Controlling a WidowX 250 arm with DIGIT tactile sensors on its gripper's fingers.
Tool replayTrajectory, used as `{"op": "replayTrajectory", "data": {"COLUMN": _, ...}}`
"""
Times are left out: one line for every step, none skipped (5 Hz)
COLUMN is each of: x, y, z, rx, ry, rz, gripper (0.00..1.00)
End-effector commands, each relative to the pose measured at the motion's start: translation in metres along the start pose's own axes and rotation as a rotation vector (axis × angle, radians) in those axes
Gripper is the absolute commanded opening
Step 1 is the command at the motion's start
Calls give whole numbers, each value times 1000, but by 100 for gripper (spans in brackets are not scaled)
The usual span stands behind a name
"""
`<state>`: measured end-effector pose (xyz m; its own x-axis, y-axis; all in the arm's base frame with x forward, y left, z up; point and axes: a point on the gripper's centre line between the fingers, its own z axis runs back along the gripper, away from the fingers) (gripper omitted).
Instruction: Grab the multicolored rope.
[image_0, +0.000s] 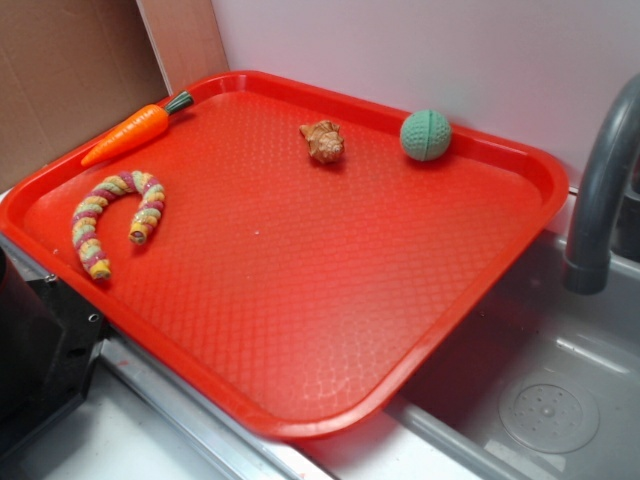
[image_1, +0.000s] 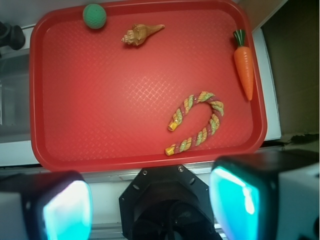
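Observation:
The multicolored rope (image_0: 112, 216) (image_1: 197, 122) lies bent in a horseshoe on the left part of the red tray (image_0: 300, 300) (image_1: 100, 100), its two ends toward the near edge. My gripper (image_1: 150, 205) hangs high above the tray's near side, over the robot's black base. Its two cyan-padded fingers (image_1: 67, 210) stand wide apart with nothing between them. The gripper itself does not show in the exterior view.
An orange toy carrot (image_0: 130, 131) (image_1: 244, 67) lies at the tray's far left corner. A brown seashell (image_0: 323, 141) (image_1: 139, 34) and a green ball (image_0: 425, 135) (image_1: 94, 16) sit along the back. A grey faucet (image_0: 600, 190) and sink (image_0: 540, 390) are at right.

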<state>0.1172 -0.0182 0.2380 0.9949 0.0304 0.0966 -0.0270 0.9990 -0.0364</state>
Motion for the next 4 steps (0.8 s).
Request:
{"op": "replayTrajectory", "data": {"x": 0, "y": 0, "z": 0, "rx": 0, "ry": 0, "rz": 0, "gripper": 100}}
{"op": "replayTrajectory", "data": {"x": 1, "y": -22, "z": 26, "rx": -104, "ry": -29, "rz": -221, "gripper": 100}}
{"op": "replayTrajectory", "data": {"x": 1, "y": -22, "z": 26, "rx": -104, "ry": -29, "rz": -221, "gripper": 100}}
{"op": "replayTrajectory", "data": {"x": 1, "y": -22, "z": 26, "rx": -104, "ry": -29, "rz": -221, "gripper": 100}}
